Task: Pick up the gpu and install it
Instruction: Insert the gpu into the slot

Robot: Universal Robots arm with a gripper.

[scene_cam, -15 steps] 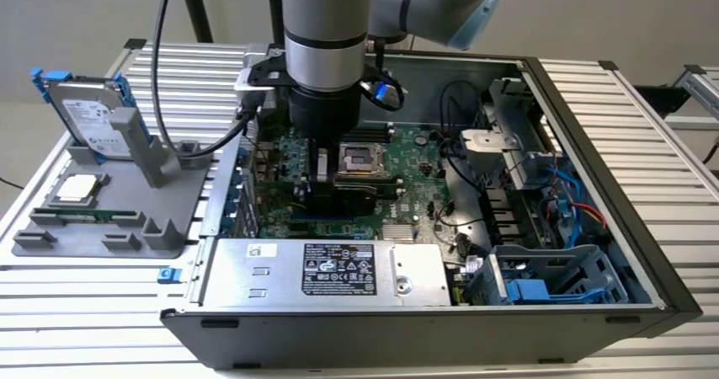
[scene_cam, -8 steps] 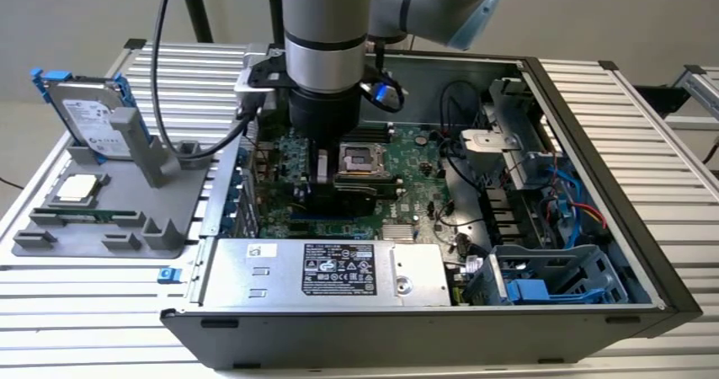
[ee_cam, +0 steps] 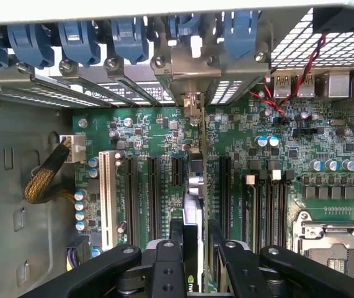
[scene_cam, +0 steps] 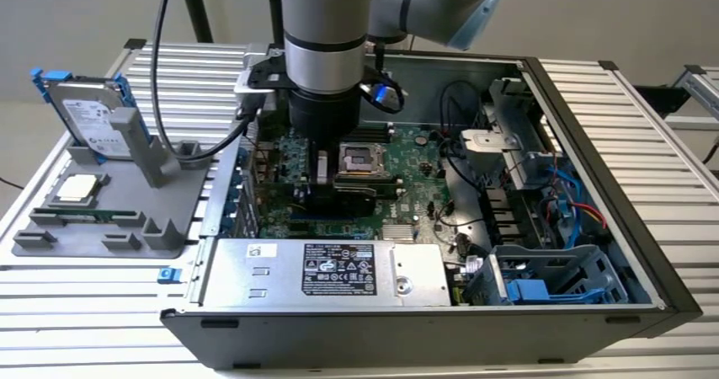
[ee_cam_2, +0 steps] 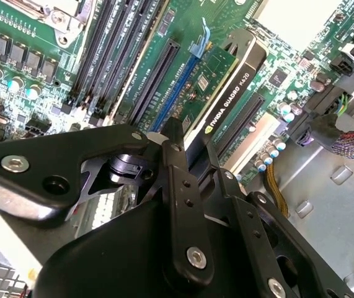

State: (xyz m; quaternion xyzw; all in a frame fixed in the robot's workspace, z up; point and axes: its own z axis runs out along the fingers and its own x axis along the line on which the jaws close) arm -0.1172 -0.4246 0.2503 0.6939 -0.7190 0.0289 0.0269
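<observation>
Black gripper (ee_cam_2: 186, 146) fingers clamp the gpu (ee_cam_2: 217, 93) edge-on over the green motherboard (ee_cam: 146, 136) slots, inside the open computer case (scene_cam: 629, 227) on a slatted metal table (scene_cam: 90, 312).

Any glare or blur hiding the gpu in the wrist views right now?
In the second wrist view the gpu is sharp, no glare, while the gripper in front is dark and slightly soft. In the first wrist view the gpu sits edge-on, partly washed out by white glare.

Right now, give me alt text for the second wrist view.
The black gripper holds the gpu on edge over a blue slot on the green motherboard. Empty black slots lie beside it.
</observation>
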